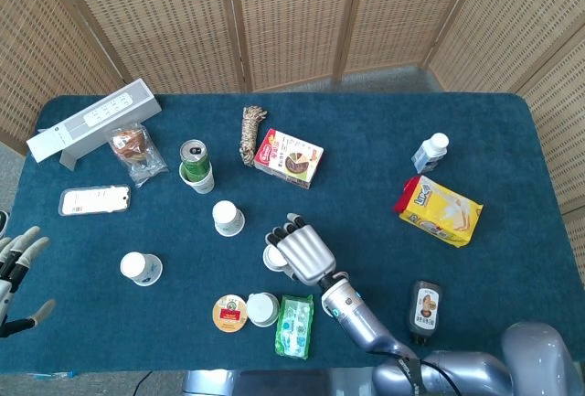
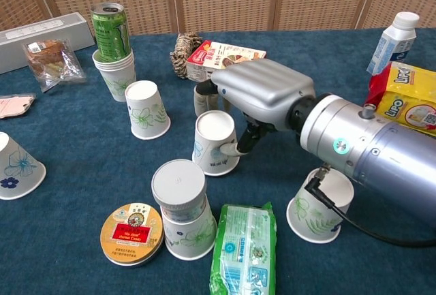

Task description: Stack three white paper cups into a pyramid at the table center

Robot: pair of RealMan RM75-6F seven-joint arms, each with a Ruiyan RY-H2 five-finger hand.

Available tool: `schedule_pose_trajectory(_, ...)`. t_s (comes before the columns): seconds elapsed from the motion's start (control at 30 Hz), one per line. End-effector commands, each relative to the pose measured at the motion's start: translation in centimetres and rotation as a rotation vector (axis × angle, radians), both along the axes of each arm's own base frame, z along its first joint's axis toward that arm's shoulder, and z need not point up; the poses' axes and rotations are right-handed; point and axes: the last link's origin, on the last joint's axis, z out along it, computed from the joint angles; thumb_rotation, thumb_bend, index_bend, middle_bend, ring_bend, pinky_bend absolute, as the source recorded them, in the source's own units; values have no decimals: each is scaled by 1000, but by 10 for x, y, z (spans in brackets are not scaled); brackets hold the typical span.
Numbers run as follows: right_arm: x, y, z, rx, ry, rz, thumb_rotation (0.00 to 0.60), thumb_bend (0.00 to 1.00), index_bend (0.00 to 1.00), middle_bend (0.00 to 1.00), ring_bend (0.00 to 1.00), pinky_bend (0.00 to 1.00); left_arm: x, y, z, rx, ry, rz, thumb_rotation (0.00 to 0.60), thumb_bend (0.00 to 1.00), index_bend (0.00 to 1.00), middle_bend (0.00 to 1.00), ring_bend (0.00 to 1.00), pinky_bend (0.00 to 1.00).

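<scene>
My right hand [image 2: 262, 94] grips an upside-down white paper cup [image 2: 214, 142] with a flower print, fingers around its far side; the cup is low over the blue table, just right of centre. In the head view the same hand [image 1: 300, 250] covers most of that cup [image 1: 272, 256]. A second upside-down cup [image 2: 146, 109] stands to the left of it. A third cup [image 2: 320, 206] stands near the front right, partly behind my forearm. A further cup [image 2: 17, 159] sits at the left. My left hand [image 1: 16, 272] hangs open over the table's left end.
A green can [image 2: 109, 29] stands in a stack of cups at the back left. A lidded cup [image 2: 182, 210], a round tin [image 2: 133, 234] and a green packet [image 2: 244, 251] crowd the front. A snack box [image 2: 225, 56], yellow bag [image 2: 409, 97] and bottle [image 2: 395, 33] lie behind and right.
</scene>
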Motion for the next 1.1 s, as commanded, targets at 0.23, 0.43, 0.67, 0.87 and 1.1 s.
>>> schedule_pose_trajectory(0.23, 4, 3, -5, 6, 12, 6, 600, 277, 400, 473, 373, 237, 0, 0, -1, -5, 3, -2, 600, 313, 0, 0, 0, 0)
schedule_pose_trajectory(0.43, 7, 2, 1, -6, -10, 5, 600, 243, 322, 466, 373, 237, 0, 0, 0, -1, 1, 1, 600, 314, 0, 0, 0, 0)
schedule_pose_trajectory(0.67, 8, 2, 8, -4, -46, -1, 600, 223, 20, 432, 373, 237, 0, 0, -1, -2, 4, -2, 600, 313, 0, 0, 0, 0)
schedule_pose_trajectory(0.87, 5, 2, 10, 0, -39, -1, 600, 220, 0, 378, 371, 237, 1, -1, -2, -4, 7, -4, 600, 314, 0, 0, 0, 0)
schedule_pose_trajectory(1.1, 2, 1, 11, 2, -35, -4, 600, 210, 0, 283, 353, 236, 1, -1, -2, -2, 8, -2, 600, 314, 0, 0, 0, 0)
